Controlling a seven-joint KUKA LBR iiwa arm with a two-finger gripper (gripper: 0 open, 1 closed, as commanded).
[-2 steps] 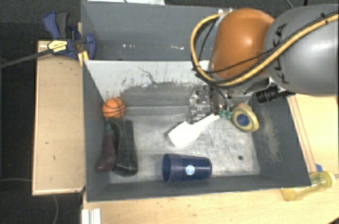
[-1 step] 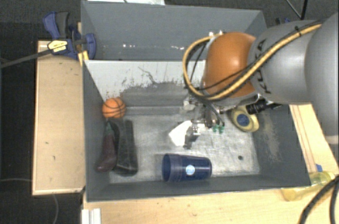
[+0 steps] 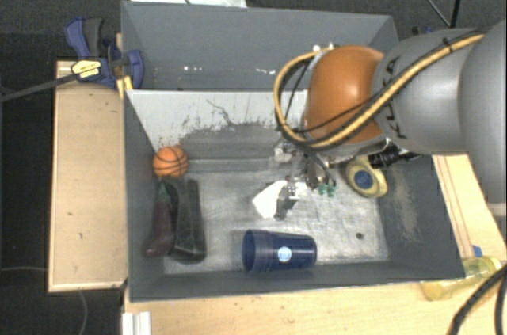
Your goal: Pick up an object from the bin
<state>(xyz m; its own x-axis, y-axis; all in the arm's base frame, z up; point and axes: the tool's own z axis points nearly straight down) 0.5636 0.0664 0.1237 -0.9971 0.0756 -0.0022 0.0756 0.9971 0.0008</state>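
My gripper (image 3: 288, 197) hangs below the arm's orange cover, low over the middle of the bin floor. Its tip is right against a small white crumpled thing (image 3: 266, 201) lying there; whether it touches or grips that thing I cannot tell. Just in front of it a dark blue cup (image 3: 277, 251) lies on its side with its white-marked base turned right. A yellow tape roll (image 3: 365, 180) with a blue core rests to the right, partly hidden under the arm.
At the left wall sits a small orange basketball (image 3: 169, 161). Below it a black block (image 3: 188, 221) and a dark maroon tool (image 3: 161, 224) lie side by side. The arm covers the bin's right rear.
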